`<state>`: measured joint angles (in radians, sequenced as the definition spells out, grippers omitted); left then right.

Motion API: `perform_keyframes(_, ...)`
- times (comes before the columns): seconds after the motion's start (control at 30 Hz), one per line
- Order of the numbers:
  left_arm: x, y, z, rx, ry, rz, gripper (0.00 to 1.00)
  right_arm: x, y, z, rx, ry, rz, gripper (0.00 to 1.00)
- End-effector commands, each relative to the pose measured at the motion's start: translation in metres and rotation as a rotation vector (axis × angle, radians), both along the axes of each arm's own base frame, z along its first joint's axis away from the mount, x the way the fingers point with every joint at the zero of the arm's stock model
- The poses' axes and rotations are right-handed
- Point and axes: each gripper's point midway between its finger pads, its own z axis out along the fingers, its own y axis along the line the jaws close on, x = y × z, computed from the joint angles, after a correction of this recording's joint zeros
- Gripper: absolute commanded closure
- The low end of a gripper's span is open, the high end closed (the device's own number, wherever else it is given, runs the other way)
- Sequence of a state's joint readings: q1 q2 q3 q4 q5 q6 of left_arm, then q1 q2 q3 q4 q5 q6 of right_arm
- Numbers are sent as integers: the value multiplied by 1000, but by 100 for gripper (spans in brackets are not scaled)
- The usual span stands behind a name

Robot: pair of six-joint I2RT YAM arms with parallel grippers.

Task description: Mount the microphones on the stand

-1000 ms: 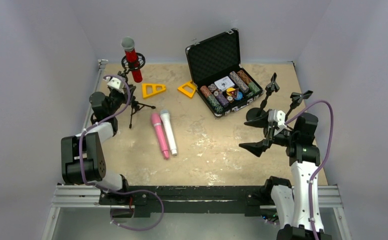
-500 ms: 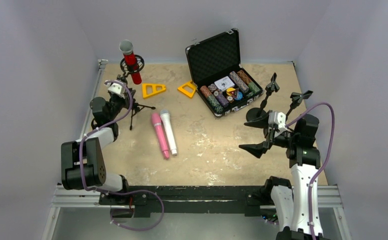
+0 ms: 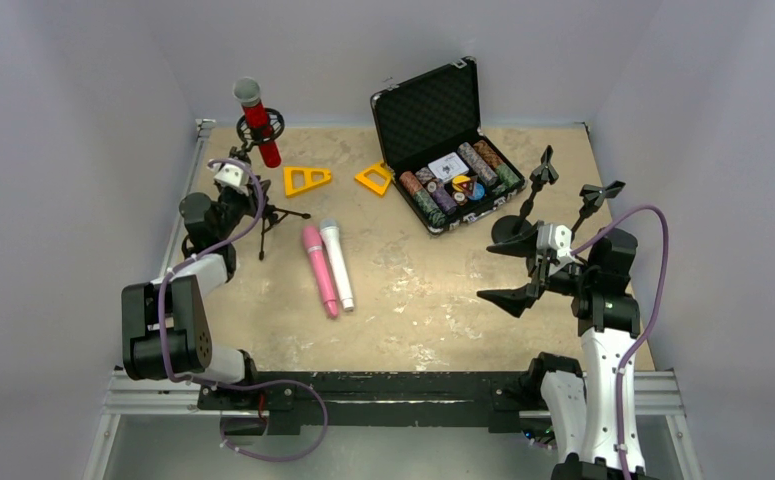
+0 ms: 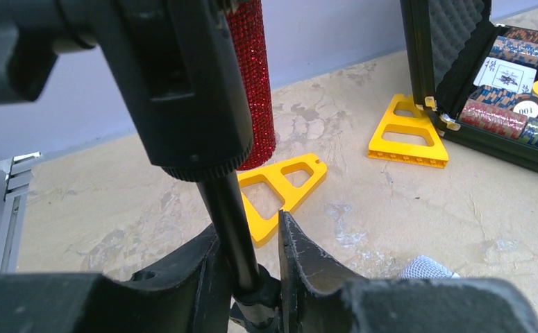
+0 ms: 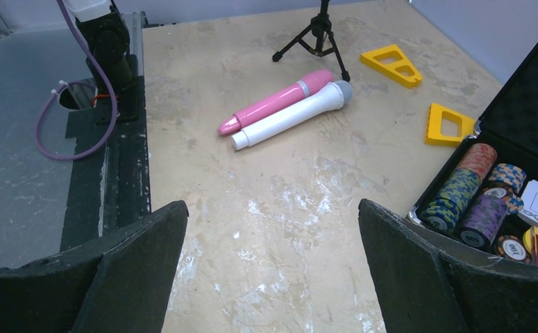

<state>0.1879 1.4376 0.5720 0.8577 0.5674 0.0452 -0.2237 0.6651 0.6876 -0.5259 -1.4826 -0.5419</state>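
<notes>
The glittery red microphone [image 3: 258, 125] sits tilted in the clip of a black tripod stand [image 3: 264, 214] at the far left; it also shows in the left wrist view [image 4: 254, 90]. My left gripper [image 3: 246, 200] is opening around the stand's pole [image 4: 230, 218], just below the clip. The pink microphone [image 3: 318, 270] and the white microphone [image 3: 337, 263] lie side by side on the table, also in the right wrist view, pink [image 5: 280, 102] and white [image 5: 290, 114]. My right gripper [image 3: 509, 266] is wide open and empty above the table at the right.
An open black case [image 3: 443, 150] of poker chips stands at the back. Two yellow triangle pieces [image 3: 306, 180] [image 3: 374, 177] lie near the stand. Two more black stands [image 3: 541, 175] [image 3: 593, 195] stand at the far right. White walls enclose the table.
The red microphone and the top of the stand have shifted slightly left, with my left gripper still on the pole. The right arm has barely moved.
</notes>
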Motion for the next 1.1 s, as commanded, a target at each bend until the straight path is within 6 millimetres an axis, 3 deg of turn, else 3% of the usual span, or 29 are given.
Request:
perform_keyframes(0.0, -2, 0, -18, -14, 99, 1, 67, -3, 1, 8, 7, -29, 18, 3)
perform_keyframes(0.43, 1, 2, -12, -21, 100, 12, 58, -2, 1, 7, 8, -24, 16, 3)
perform_keyframes(0.53, 0, 2, -10, -21, 94, 14, 48, -2, 1, 7, 8, -24, 16, 3)
perform_keyframes(0.93, -2, 6, 8, -5, 51, 36, 33, -3, 1, 7, 6, -29, 16, 3)
perform_keyframes(1.07, -5, 9, 15, 19, 38, 52, 23, -2, 1, 7, 6, -30, 16, 3)
